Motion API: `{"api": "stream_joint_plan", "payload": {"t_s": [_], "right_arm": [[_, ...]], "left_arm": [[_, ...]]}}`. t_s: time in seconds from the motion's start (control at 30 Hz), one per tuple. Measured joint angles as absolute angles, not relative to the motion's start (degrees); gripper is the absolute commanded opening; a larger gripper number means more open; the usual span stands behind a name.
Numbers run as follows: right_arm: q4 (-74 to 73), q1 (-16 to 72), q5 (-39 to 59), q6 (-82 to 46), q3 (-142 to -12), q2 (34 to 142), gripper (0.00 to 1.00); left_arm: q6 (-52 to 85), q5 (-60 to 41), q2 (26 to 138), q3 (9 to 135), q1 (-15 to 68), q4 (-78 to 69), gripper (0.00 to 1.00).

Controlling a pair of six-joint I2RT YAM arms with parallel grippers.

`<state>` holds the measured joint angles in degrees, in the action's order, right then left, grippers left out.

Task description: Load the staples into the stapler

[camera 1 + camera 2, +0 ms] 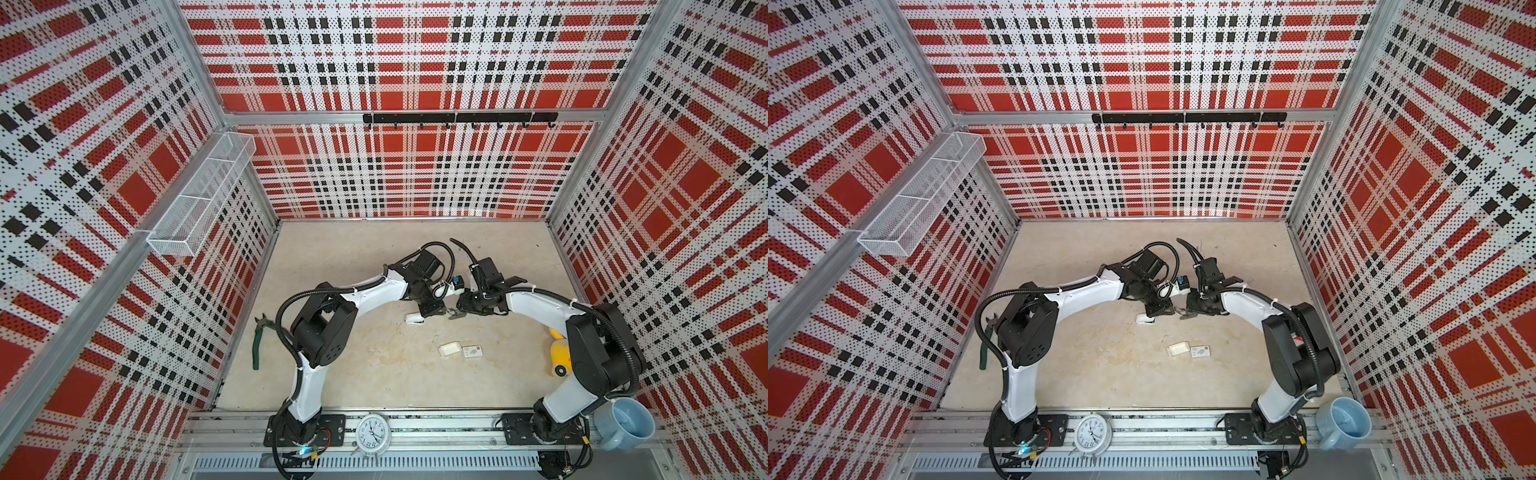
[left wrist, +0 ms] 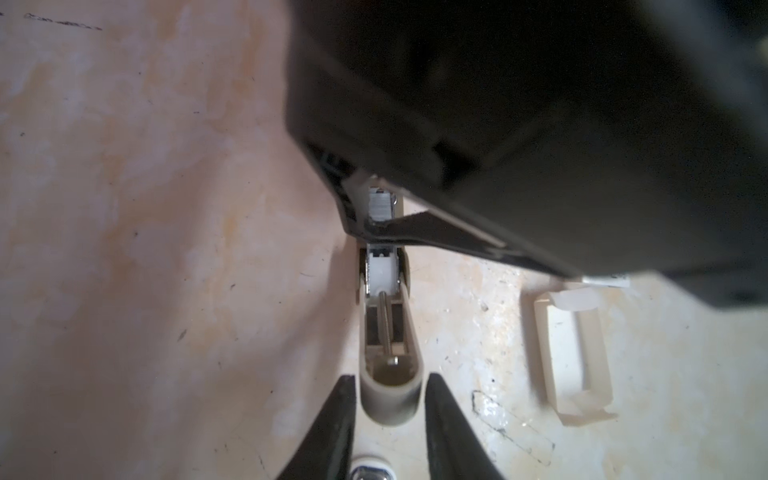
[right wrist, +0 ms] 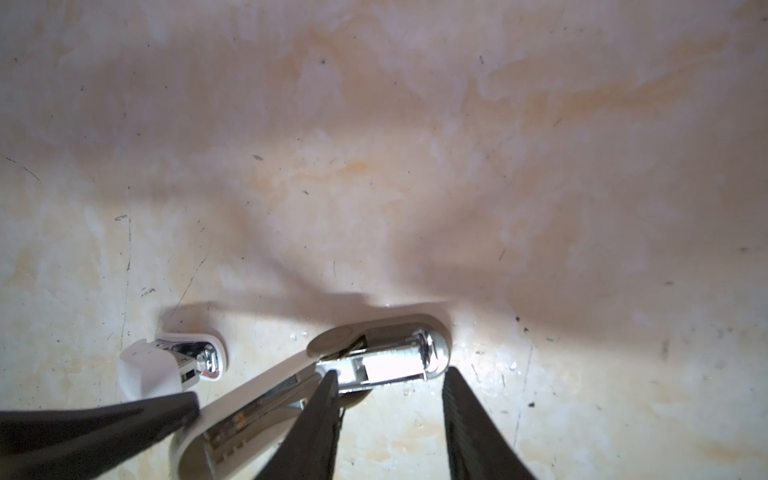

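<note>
Both arms rise from bases at the near edge of the table point(image 1: 374, 386) and bend inward. The left arm point(image 1: 374, 291) and the right arm point(image 1: 540, 303) lean toward each other, wrists pitched down, so their tips almost meet over the table's middle. Around them are a pale blue mug point(image 1: 623, 424) at the near right corner, an alarm clock point(image 1: 372, 432) at the near edge between the bases, and green-handled pliers point(image 1: 259, 340) along the left edge. A yellow toy point(image 1: 559, 353) at the right edge is half hidden by the right arm. Between the arms' tips and the near edge, a small white tray point(image 1: 449, 348) sits just beside a printed box sleeve point(image 1: 473, 351). The stapler point(image 3: 257, 386) lies opened at the middle. The left end effector point(image 2: 390, 380) is clamped on its rounded end, a finger against each side. The right end effector point(image 3: 390, 372) hangs over the metal channel point(image 3: 353, 370) with jaws partly apart, gripping nothing; one fingertip point(image 3: 328, 386) touches the channel's rail. The staples point(image 2: 380, 203), a short silver-grey strip, sit in that channel just beyond the white pusher point(image 2: 380, 272).
</note>
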<state>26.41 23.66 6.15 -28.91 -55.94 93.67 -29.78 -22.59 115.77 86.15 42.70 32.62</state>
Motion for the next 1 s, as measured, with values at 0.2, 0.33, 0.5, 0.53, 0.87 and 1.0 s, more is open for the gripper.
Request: {"api": "stream_joint_plan", "payload": {"t_s": [0.2, 0.33, 0.5, 0.53, 0.87, 1.0], "right_arm": [[26.33, 23.66, 6.22, -29.02, -55.92, 93.95, 0.40], [25.89, 23.66, 6.48, -29.15, -55.70, 94.74, 0.39], [25.61, 23.66, 6.66, -29.41, -55.35, 95.31, 0.39], [25.47, 23.66, 6.68, -29.43, -55.35, 95.50, 0.39], [25.08, 23.66, 6.55, -29.71, -54.98, 97.01, 0.39], [24.82, 23.66, 6.46, -29.82, -54.85, 97.01, 0.39]], "left_arm": [[-29.65, -22.61, 115.77, 86.15, 42.70, 32.60, 0.33], [-28.86, -22.85, 115.74, 86.15, 42.46, 32.56, 0.33], [-28.36, -23.38, 115.66, 86.04, 42.30, 32.56, 0.33], [-28.29, -23.44, 115.61, 86.02, 42.26, 32.53, 0.33], [-26.94, -24.95, 114.72, 85.38, 40.84, 32.05, 0.33], [-26.44, -25.50, 114.48, 85.12, 40.23, 31.68, 0.33]]}}
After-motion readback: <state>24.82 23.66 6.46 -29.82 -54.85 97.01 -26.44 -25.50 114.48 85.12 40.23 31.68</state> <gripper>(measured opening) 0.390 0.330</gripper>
